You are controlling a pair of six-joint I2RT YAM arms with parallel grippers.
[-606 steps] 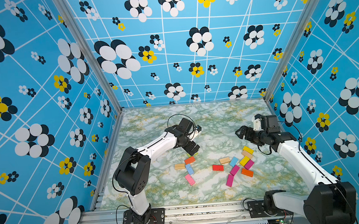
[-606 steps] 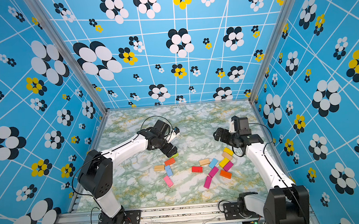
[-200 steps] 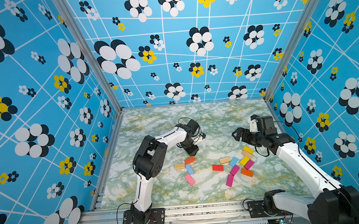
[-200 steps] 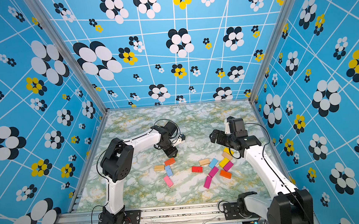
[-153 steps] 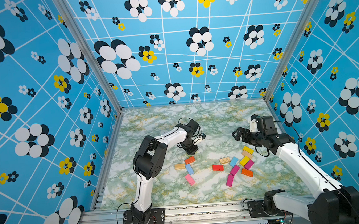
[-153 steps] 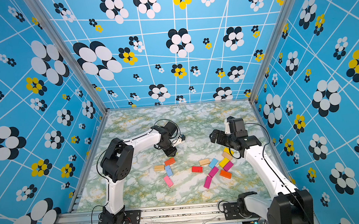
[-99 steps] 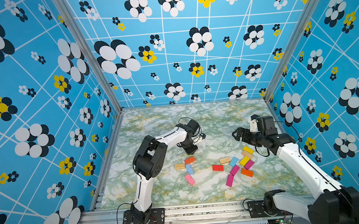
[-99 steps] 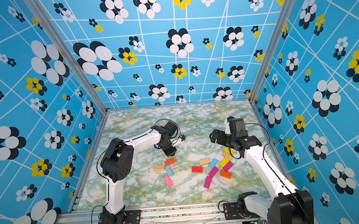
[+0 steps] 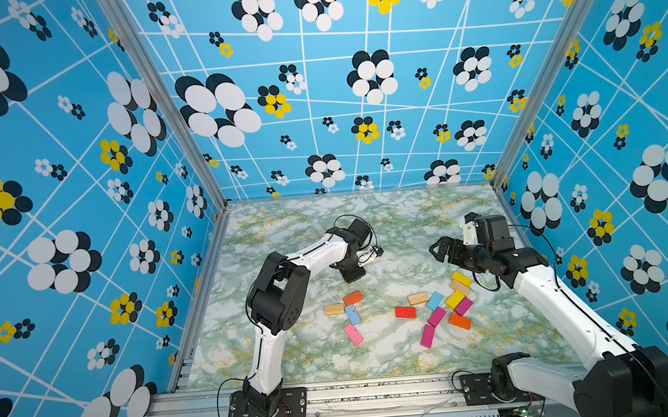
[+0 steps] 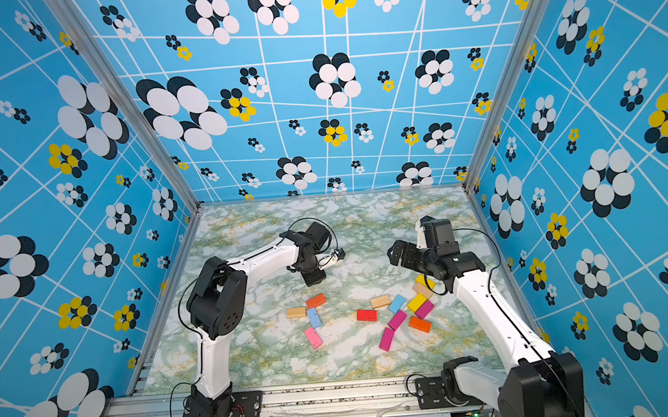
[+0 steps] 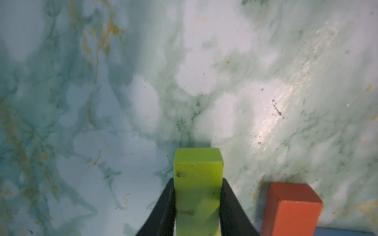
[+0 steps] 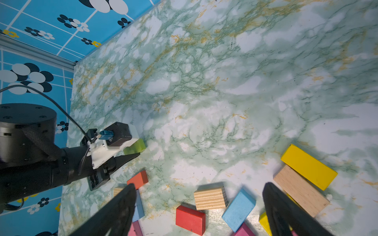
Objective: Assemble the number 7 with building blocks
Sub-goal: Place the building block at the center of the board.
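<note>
My left gripper (image 11: 198,180) is clamped on the green block (image 11: 197,163), which sits between its jaws, an orange block (image 11: 290,204) just beside. My right gripper (image 12: 199,185) hangs wide open, empty.

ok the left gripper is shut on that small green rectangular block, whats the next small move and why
Probably lift the green block a little off the marbled tabletop: the left gripper is shut on its sides, and the flat orange-red block lies close beside it, so sliding might knock that.
</note>
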